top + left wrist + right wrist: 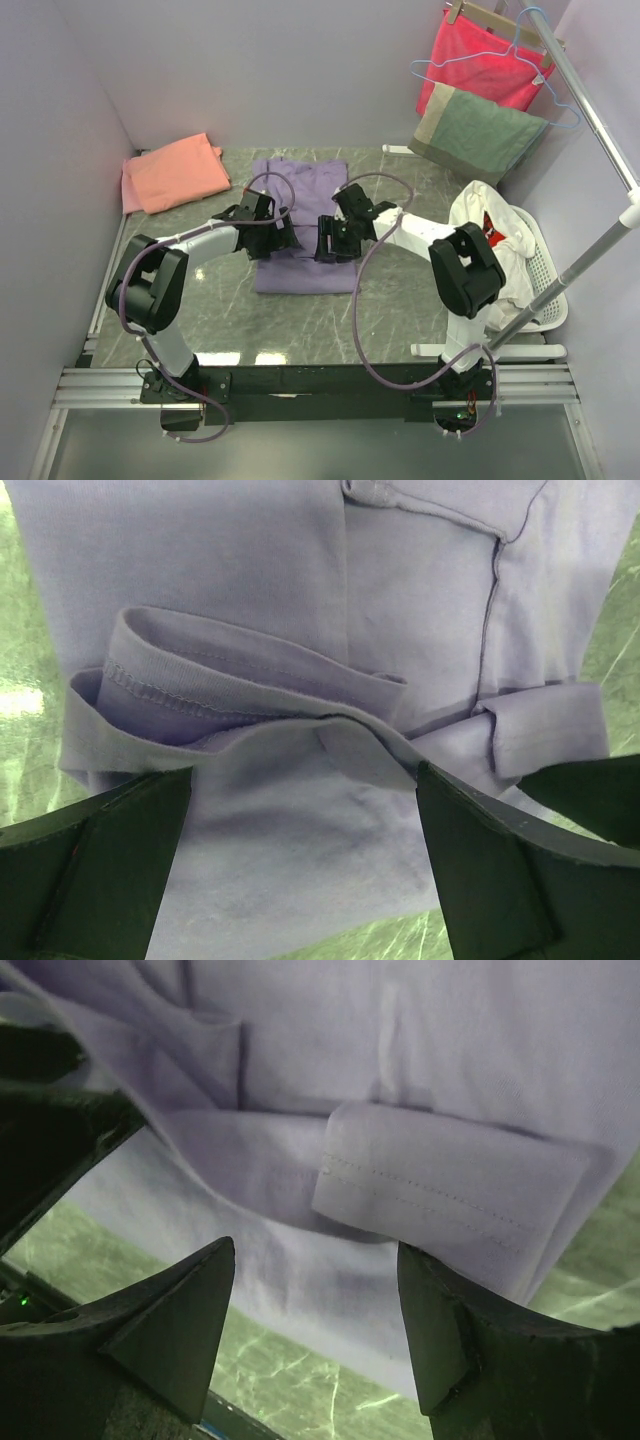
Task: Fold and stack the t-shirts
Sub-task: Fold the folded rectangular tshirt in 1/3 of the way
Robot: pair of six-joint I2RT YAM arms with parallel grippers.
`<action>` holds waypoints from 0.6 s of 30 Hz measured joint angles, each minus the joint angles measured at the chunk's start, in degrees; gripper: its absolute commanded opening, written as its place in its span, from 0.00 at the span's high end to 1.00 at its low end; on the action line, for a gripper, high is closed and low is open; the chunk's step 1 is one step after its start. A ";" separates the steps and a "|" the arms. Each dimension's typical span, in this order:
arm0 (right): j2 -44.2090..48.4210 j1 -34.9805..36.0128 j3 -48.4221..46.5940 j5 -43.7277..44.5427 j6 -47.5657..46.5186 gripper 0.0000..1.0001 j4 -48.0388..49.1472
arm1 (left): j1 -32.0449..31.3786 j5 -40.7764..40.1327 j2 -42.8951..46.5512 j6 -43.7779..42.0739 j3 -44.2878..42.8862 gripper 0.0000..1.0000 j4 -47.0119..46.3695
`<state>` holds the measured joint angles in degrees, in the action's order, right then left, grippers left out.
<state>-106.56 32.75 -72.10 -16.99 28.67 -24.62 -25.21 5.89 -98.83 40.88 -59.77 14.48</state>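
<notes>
The lavender t-shirt (300, 190) lies flat in the middle of the table (200, 310), already narrowed to a long panel with its collar end toward 12 o'clock. Its sleeves are turned in. The left wrist view shows a loose, rumpled ridge of cloth (250, 680) across the panel, and the right wrist view shows a stitched sleeve hem (450, 1195) lying folded over the body.

The left gripper (282, 242) sits over the shirt's 9 o'clock edge and the right gripper (326, 246) over the centre toward 3 o'clock, both about halfway down its length. Each has its jaws spread wide over the fabric and neither has hold of anything.

The step in hand looks like taking hold for the crosswise fold. To do it well, each gripper should come down on all the layers at its own edge, tucked sleeve included, and pinch at matching heights so the fold line runs square. The bunched ridge under the left fingers is best flattened or fully gathered before closing, or it will be creased into the fold. The two ends should then be lifted together and laid edge to edge.

The salmon-pink t-shirt (175, 172) rests folded at 10 o'clock, well apart, where the stack would likely go. A laundry basket (545, 270) holding white cloth stands at 3 o'clock.
</notes>
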 measured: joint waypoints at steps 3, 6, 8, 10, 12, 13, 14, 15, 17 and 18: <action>-2.71 0.00 -2.78 0.96 -0.09 0.27 -0.70 | 0.00 -0.48 -0.02 -0.33 -0.26 0.00 0.22; -5.09 0.00 -5.31 2.29 -0.35 0.27 -0.92 | 0.00 -1.27 -0.02 -0.83 -0.61 0.01 0.48; -6.21 -0.24 -6.86 3.50 -0.70 0.27 -1.42 | 0.00 -1.99 -0.02 -1.07 -0.81 0.01 0.72; -6.97 -0.42 -8.22 4.33 -1.14 0.27 -1.92 | 0.02 -2.71 0.00 -1.22 -1.01 0.01 1.07; -7.85 -0.79 -9.88 5.38 -1.57 0.26 -2.43 | 0.02 -3.23 -0.02 -1.27 -1.11 0.01 1.29; -8.20 -1.14 -10.78 5.97 -1.77 0.27 -2.69 | 0.02 -3.54 -0.02 -1.29 -1.14 0.01 1.29; -8.48 -1.55 -11.61 6.51 -2.08 0.27 -2.97 | 0.02 -3.85 -0.02 -1.31 -1.16 0.01 1.42; -8.83 -2.05 -12.61 6.99 -2.38 0.26 -3.41 | 0.02 -4.17 0.00 -1.33 -1.16 0.01 1.53; -9.68 -3.19 -14.84 7.76 -3.04 0.26 -3.61 | 0.02 -4.42 -0.02 -1.38 -1.16 0.01 1.70; -10.01 -3.65 -15.65 8.00 -3.26 0.26 -3.63 | 0.02 -4.50 -0.02 -1.42 -1.16 0.01 1.79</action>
<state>-116.57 29.10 -87.74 -8.99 25.41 -28.25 -25.19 1.39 -98.85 39.46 -60.93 16.27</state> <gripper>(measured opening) 0.736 0.994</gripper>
